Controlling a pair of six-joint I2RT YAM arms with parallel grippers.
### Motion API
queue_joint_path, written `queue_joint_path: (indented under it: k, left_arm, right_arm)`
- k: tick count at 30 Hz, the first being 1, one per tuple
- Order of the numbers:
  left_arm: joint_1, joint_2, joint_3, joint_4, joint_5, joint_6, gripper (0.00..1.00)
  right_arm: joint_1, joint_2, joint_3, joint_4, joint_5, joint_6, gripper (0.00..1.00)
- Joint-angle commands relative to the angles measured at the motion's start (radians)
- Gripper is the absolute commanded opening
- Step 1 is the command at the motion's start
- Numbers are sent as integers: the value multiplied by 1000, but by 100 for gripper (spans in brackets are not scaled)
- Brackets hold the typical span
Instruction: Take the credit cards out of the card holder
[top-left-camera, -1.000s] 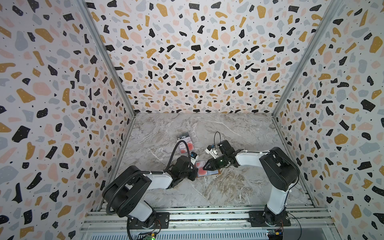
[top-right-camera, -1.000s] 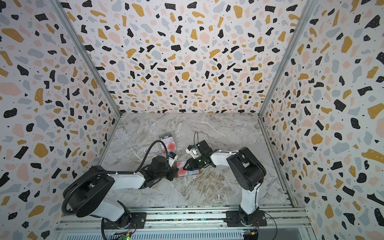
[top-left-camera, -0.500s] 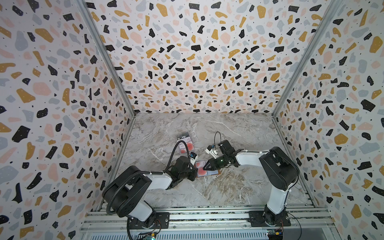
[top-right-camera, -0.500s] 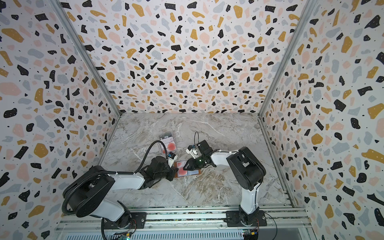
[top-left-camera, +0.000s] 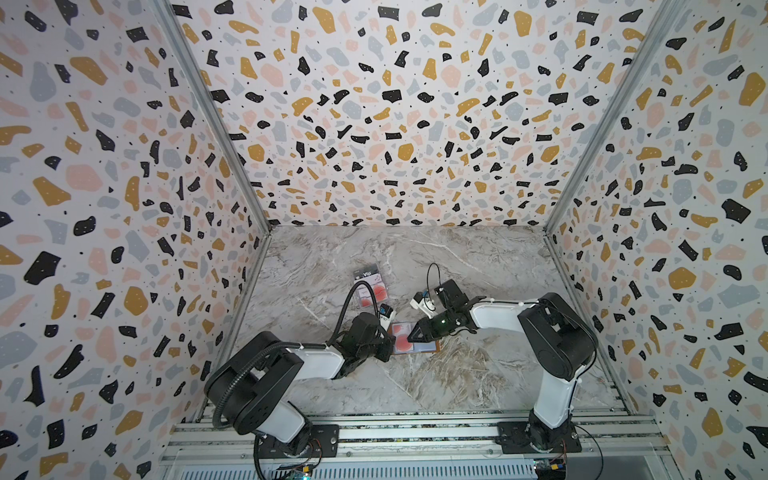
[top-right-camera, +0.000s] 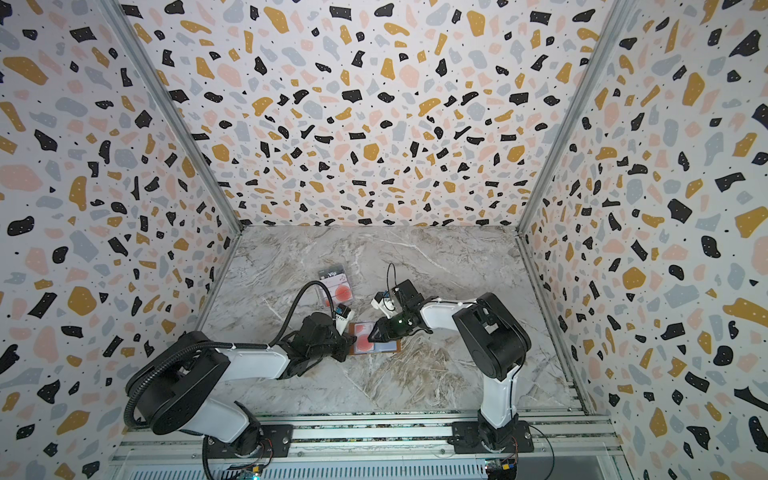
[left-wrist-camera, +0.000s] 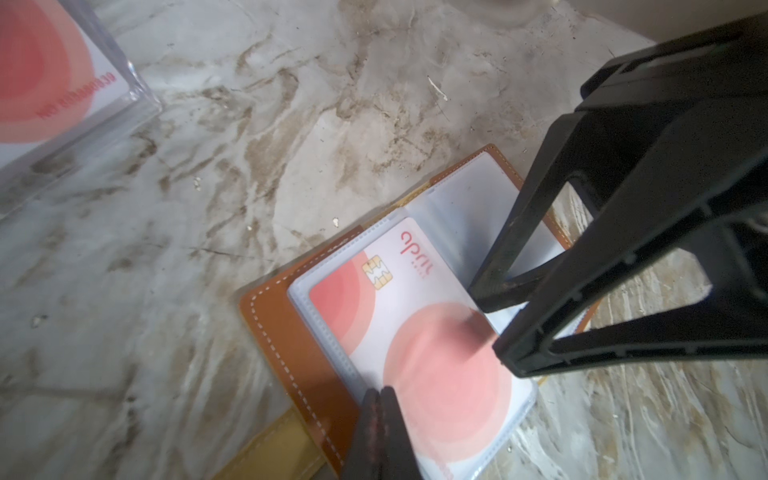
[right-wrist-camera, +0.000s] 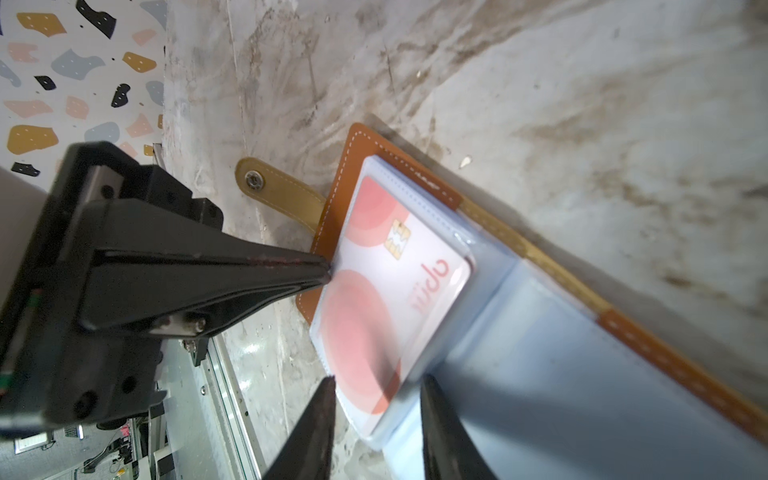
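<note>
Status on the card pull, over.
Left gripper shut, tip on open card holder. Right gripper open, astride credit card, not yet out. Nothing blocking.

Open card holder (top-left-camera: 424, 347); left pincer (top-left-camera: 390, 345) at edge, right pincer (top-left-camera: 412, 336) above.

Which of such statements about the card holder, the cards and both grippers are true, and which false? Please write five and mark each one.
1. The card holder lies open on the table. True.
2. The left gripper is wide open. False: it is shut, with its tips at the edge of the sleeve.
3. A white card with red circles shows in the open holder. True.
4. The right gripper holds a dark Vip card. False: its jaws stand apart around the white card's end; the Vip card lies farther back.
5. The snap strap is fastened. False: it lies loose beside the holder.
</note>
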Motion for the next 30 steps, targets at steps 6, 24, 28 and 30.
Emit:
queue_joint_path:
  k: [6, 24, 28, 30]
  left_arm:
    - [-7, 33, -20, -74, -22, 0, 0]
    - [-7, 37, -18, -76, -24, 0, 0]
    - [-7, 38, -20, -74, -24, -2, 0]
    - [-7, 38, -20, -74, -24, -1, 0]
  right_arm:
    - [-1, -57, 9, 2, -7, 7, 35]
    - [-1, 5, -44, 128, -46, 126, 34]
    - [-1, 2, -53, 128, -19, 132, 34]
    - [-2, -2, -56, 129, -8, 134, 34]
